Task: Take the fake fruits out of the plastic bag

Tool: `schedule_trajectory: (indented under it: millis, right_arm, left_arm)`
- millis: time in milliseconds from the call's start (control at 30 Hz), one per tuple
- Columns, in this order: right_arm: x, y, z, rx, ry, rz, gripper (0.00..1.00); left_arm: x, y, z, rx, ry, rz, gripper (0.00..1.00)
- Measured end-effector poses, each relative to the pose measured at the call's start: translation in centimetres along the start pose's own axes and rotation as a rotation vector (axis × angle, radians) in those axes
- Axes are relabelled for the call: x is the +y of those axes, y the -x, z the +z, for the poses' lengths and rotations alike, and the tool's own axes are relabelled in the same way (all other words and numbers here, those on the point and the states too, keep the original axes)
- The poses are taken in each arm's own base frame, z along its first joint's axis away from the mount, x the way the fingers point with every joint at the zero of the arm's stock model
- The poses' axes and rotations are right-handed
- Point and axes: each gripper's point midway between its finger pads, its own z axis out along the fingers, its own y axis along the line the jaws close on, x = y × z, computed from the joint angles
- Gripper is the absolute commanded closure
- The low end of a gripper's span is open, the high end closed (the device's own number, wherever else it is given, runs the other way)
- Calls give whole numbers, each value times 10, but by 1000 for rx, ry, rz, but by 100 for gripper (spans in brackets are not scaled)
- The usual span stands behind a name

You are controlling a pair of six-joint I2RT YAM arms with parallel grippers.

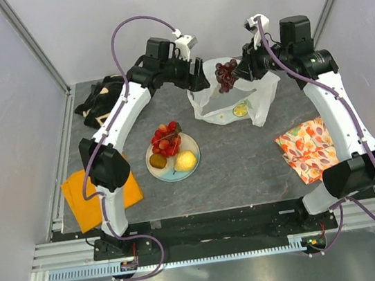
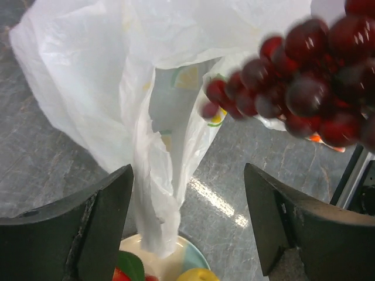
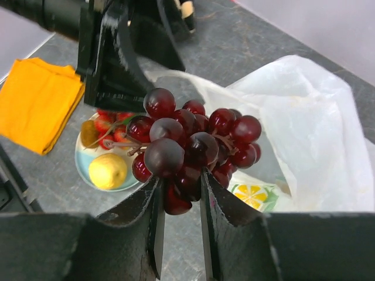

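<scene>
My right gripper (image 3: 180,193) is shut on the dark purple grape bunch (image 3: 193,140) and holds it in the air above the mouth of the white plastic bag (image 1: 265,94). A green-yellow citrus slice (image 1: 240,110) is printed on the bag. My left gripper (image 2: 187,216) stands open just left of the bag, with a twisted bag handle (image 2: 155,205) hanging between its fingers and touching neither. The red berry cluster (image 1: 165,137), brown piece (image 1: 157,161) and yellow lemon (image 1: 185,160) lie on the plate (image 1: 172,177).
A folded orange cloth (image 1: 83,190) lies at the front left. A fruit-patterned cloth (image 1: 309,148) lies at the right. A black bag (image 1: 101,100) sits at the back left. Grey walls enclose the table on three sides.
</scene>
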Motion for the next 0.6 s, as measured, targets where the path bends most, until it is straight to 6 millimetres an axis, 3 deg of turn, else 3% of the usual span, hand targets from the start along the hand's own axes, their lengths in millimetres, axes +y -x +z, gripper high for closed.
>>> schedule_trajectory:
  millis: [133, 367, 500, 600]
  right_arm:
    - [18, -4, -7, 5, 41, -4, 67]
    - [58, 3, -10, -13, 149, -38, 68]
    - [86, -16, -4, 26, 231, -36, 68]
    - [107, -31, 5, 71, 292, -35, 69]
  left_arm:
    - [7, 5, -20, -16, 42, -2, 16]
    - [4, 14, -92, -77, 140, 57, 16]
    - [-8, 23, -123, -122, 171, 115, 16]
    - [-10, 28, -134, -140, 196, 149, 16]
